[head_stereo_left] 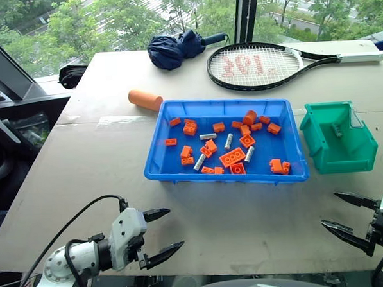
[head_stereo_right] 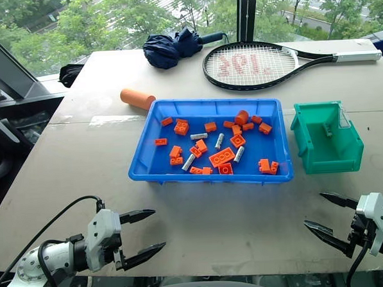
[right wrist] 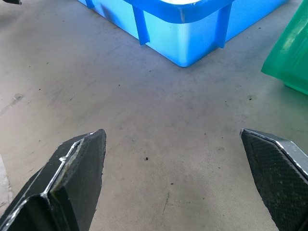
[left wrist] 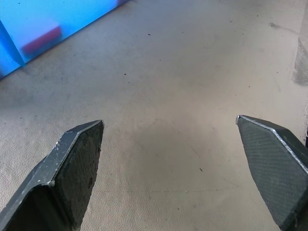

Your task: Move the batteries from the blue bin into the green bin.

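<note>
The blue bin [head_stereo_left: 224,178] sits mid-table and holds several silver batteries [head_stereo_left: 228,141] scattered among orange toy bricks [head_stereo_left: 233,157]. To its right stands the green bin [head_stereo_left: 343,158], with a small grey piece [head_stereo_left: 337,131] lying inside. My left gripper [head_stereo_left: 175,228] hovers open and empty over the table's near edge, left of the blue bin's front. My right gripper [head_stereo_left: 330,209] is open and empty near the front edge, below the green bin. In the right wrist view, the blue bin's corner [right wrist: 185,43] and the green bin's side [right wrist: 291,57] lie ahead of the open fingers.
A big orange cylinder [head_stereo_left: 145,99] lies behind the blue bin's left corner. A tennis racket [head_stereo_left: 258,65] and a folded dark-blue umbrella [head_stereo_left: 174,49] rest at the back. Bare tabletop [head_stereo_left: 246,211] stretches between the bins and my grippers.
</note>
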{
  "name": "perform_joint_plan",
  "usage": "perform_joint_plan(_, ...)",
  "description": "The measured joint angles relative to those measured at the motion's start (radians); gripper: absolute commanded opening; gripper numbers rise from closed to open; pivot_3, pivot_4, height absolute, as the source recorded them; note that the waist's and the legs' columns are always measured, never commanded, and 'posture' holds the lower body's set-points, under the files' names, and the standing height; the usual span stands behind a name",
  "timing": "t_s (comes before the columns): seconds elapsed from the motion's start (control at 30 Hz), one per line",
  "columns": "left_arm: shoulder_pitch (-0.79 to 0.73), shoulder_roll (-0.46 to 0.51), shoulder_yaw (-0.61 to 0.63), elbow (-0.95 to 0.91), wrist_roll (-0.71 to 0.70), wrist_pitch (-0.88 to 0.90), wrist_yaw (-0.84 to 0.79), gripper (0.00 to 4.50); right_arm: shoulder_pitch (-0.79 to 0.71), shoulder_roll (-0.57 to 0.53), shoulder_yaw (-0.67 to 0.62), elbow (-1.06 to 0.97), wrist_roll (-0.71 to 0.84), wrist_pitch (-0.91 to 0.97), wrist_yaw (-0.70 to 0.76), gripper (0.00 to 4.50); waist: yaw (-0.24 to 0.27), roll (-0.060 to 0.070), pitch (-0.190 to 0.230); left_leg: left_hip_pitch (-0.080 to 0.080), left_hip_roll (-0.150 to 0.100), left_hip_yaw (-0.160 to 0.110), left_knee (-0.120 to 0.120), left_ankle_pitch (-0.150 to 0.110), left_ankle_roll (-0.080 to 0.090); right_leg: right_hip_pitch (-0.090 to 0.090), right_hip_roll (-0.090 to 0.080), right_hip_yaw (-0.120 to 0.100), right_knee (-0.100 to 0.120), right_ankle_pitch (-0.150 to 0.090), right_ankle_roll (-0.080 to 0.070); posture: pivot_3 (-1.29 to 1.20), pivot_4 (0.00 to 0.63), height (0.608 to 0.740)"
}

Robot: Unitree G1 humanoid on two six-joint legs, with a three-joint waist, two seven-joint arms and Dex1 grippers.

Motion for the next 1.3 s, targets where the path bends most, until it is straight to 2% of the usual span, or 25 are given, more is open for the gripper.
perform_joint_plan(0.93, -0.040, -0.014, -0.027, 0.007, -0.002, 0.000, -0.007, 4.50, 0.000, -0.001, 0.000, 0.005, 0.001, 0.000, 0.001, 4.47, 0.000, 0.000, 0.000, 0.000, 0.000, 0.000, 0.000, 0.000, 0.000, 0.000, 0.000, 0.000, 0.000, 0.000, 0.000, 0.00, 0.150, 0.740)
perform_joint_plan(1.07, -0.052, 0.009, 0.008, 0.004, -0.030, 0.009, -0.025, 4.50, 0.040, -0.035, -0.030, -0.112, 0.080, 0.083, -0.003, 4.47, -0.001, 0.000, 0.000, 0.000, 0.000, 0.000, 0.000, 0.000, 0.000, 0.000, 0.000, 0.000, 0.001, 0.000, 0.000, 0.00, 0.150, 0.740)
perform_joint_plan(1.17, -0.102, 0.065, 0.069, -0.030, -0.103, 0.058, -0.043, 4.50, 0.052, -0.115, -0.079, -0.247, 0.165, 0.184, -0.009, 4.47, 0.000, -0.001, 0.000, 0.000, 0.000, -0.001, 0.001, 0.000, 0.000, 0.000, 0.000, -0.001, 0.001, 0.000, 0.000, 0.00, 0.150, 0.740)
perform_joint_plan(1.3, -0.191, 0.143, 0.098, -0.066, -0.189, 0.136, -0.080, 4.50, -0.061, -0.160, -0.086, -0.359, 0.264, 0.289, -0.079, 4.47, -0.002, -0.002, -0.001, 0.000, 0.000, 0.000, 0.001, 0.000, 0.000, 0.000, 0.000, 0.000, 0.000, 0.000, 0.000, 0.00, 0.150, 0.740)
